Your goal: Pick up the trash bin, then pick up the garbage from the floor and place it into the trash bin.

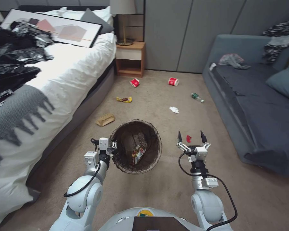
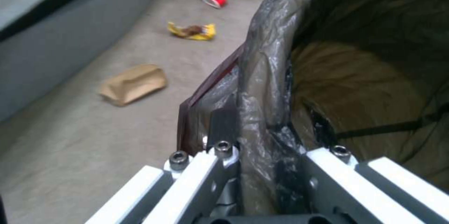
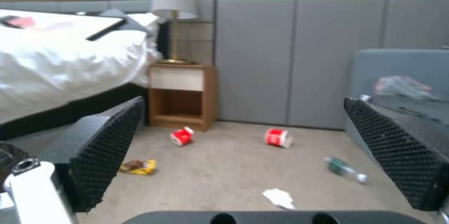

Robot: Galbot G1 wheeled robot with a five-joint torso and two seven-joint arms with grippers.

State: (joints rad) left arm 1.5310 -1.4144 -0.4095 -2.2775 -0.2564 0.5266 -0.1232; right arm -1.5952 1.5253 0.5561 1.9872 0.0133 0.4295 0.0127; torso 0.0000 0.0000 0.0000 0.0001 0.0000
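Plainly, left tool (image 1: 113, 150) gripping trash bin (image 1: 151, 160) rim, no legible labels.

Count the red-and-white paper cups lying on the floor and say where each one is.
2. One cup lies just in front of the nightstand; the other cup lies further right, toward the sofa. More could be hidden under furniture.

A robot's left gripper (image 1: 113, 150) is clamped on the rim of a trash bin (image 1: 136, 146) with a dark liner, held above a beige carpet; wrappers lie inside it. The right gripper (image 1: 192, 139) hangs beside it with fingers spread wide, empty. Litter lies ahead: a brown paper bag (image 1: 105, 119), yellow wrapper (image 1: 124, 99), two red cups (image 1: 135, 82) (image 1: 173, 81), white tissue (image 1: 174, 110), a bottle (image 1: 197, 97).
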